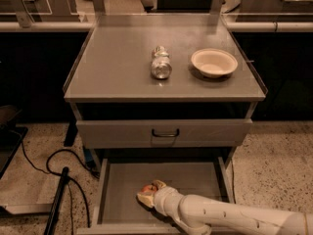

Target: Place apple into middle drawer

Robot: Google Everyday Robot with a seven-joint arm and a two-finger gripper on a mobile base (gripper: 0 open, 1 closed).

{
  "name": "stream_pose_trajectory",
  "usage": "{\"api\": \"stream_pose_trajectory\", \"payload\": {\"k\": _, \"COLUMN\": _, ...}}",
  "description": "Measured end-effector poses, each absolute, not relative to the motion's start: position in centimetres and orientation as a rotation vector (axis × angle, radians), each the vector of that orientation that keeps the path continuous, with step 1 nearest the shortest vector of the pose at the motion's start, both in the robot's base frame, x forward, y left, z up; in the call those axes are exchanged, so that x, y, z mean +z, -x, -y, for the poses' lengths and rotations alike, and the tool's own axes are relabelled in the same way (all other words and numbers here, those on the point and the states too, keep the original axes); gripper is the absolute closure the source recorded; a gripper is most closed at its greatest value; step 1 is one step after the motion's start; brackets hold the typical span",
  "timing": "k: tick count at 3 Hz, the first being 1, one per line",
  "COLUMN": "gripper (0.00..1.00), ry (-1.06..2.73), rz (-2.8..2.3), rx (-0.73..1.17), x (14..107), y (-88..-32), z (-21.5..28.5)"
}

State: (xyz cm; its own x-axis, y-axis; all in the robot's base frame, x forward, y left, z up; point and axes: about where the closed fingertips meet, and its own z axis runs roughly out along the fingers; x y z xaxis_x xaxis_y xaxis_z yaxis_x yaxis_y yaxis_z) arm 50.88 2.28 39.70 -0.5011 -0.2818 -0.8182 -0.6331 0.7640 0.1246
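— Where are the jaws?
— Down inside the open middle drawer [117,190], at the tip of the cream arm [230,217]. The arm slants in from the lower right and the frame edge cuts it off. The jaws pinch the apple [146,187], and only an orange sliver of it shows between them.
— And beyond them?
— A shut drawer front [205,131]. Farther off, on the desk [112,72], a silver can [161,62] lies on its side, its print unreadable, with a cream bowl [213,61] to its right.
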Motion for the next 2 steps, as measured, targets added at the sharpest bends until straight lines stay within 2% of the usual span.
{"api": "stream_pose_trajectory", "payload": {"k": 2, "gripper": 1.00, "ry": 0.680, "rz": -2.114, "rx": 0.556, "x": 39.39, "y": -49.78, "z": -2.78}}
